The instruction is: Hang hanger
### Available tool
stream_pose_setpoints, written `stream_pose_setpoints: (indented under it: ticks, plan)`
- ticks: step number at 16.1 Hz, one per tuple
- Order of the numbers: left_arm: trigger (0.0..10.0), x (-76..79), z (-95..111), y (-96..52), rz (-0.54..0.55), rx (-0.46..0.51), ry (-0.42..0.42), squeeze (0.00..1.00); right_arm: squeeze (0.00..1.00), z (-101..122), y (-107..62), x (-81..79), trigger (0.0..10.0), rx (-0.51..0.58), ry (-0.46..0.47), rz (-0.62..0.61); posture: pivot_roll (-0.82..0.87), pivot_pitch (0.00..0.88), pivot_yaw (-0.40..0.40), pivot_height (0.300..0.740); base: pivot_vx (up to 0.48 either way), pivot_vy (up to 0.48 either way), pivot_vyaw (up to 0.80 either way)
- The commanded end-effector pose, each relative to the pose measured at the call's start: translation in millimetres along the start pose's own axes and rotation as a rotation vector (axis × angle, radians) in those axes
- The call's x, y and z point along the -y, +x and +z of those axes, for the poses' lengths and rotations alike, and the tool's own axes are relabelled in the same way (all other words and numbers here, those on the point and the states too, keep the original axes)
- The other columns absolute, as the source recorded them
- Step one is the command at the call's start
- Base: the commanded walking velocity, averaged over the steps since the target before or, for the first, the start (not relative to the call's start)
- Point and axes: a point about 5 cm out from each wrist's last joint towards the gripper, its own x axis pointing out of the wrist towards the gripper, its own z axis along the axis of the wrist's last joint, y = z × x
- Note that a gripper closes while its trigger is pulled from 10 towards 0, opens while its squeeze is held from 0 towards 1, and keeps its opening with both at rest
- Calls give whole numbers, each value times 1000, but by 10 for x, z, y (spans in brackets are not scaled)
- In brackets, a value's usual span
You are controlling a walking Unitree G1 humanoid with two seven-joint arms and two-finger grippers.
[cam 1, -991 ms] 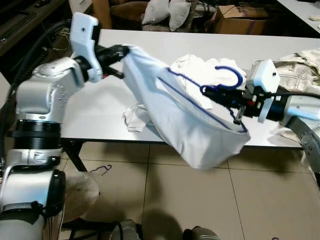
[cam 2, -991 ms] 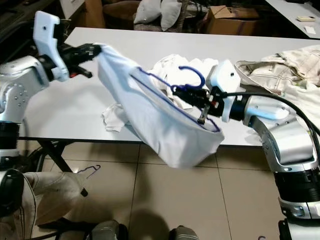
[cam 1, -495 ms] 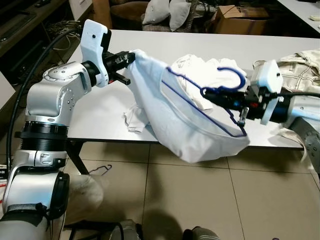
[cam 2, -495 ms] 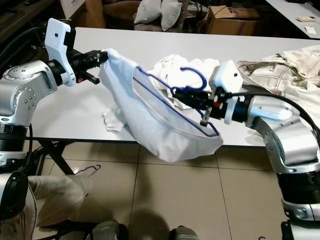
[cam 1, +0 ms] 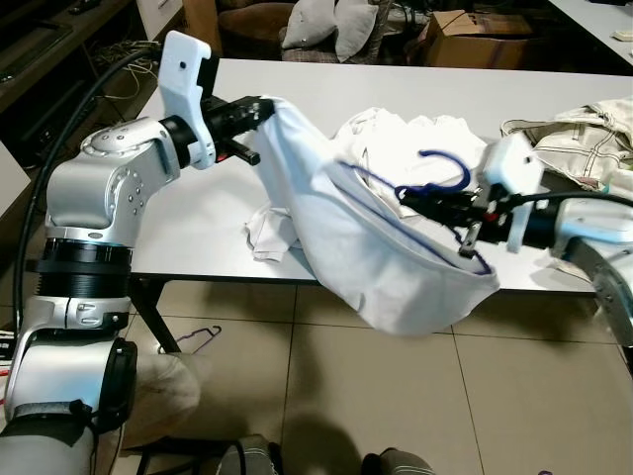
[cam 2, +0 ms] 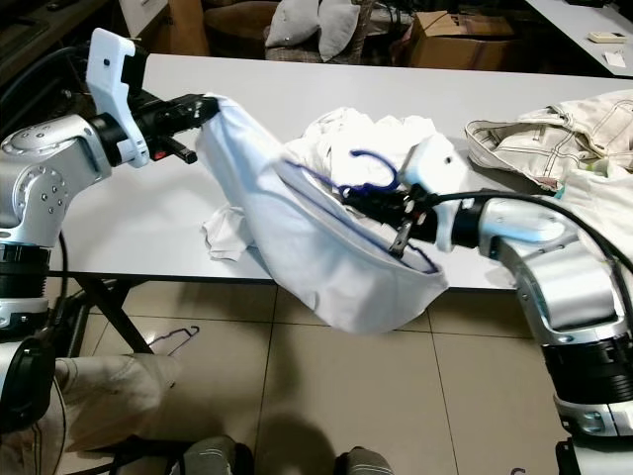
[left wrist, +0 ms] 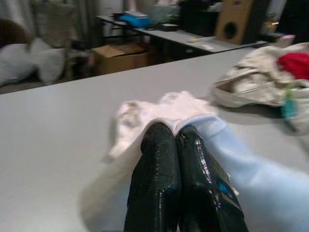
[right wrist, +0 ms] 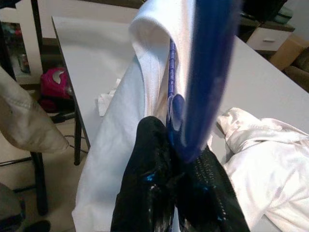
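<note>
Sagging past the near table edge, the pale blue garment hangs stretched between my two pincers. My right gripper is clenched on the blue hanger, whose wire sits inside the garment with the hook standing above my fingers. My left gripper is clamped on the garment's upper corner, above the tabletop. Farther back lie white clothes, a beige garment and a cardboard box.
</note>
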Motion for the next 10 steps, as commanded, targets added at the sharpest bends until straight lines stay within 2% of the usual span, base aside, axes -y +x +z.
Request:
stream_pose_setpoints:
  ticks: [1, 4, 5, 10]
  plan:
    - [0, 104, 143, 28, -61, 38, 9, 0, 0, 26, 34, -15, 10000, -13, -17, 14, -95, 0, 21, 740, 0, 0, 0]
    - [0, 114, 185, 38, -72, 59, -23, 0, 0, 33, 88, -17, 10000, -7, -19, -2, -94, 0, 22, 740, 0, 0, 0]
    - [0, 79, 158, 39, -44, 40, -1, 0, 0, 46, 105, -19, 10000, 1, -20, -7, -91, 0, 22, 740, 0, 0, 0]
    - [0, -34, 83, 55, 69, -6, 0, 0, 0, 128, 122, -141, 10000, 41, -23, 100, -90, 0, 20, 740, 0, 0, 0]
